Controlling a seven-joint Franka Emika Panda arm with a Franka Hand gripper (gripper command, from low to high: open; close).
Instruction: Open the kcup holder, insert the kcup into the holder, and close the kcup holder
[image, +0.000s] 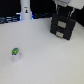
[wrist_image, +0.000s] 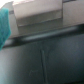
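The kcup holder sits closed at the bench's far side; your end effector hovers above it (jaw state unreadable). Next, hook a handle; the kcup waits well apart.

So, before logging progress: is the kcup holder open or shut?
Shut: the kcup holder shows both front panels flush, no drawer pulled out. The kcup stands out on the table.

Blurred close-up: a dark flat surface, perhaps the kcup holder, a pale block behind, a teal patch beside it
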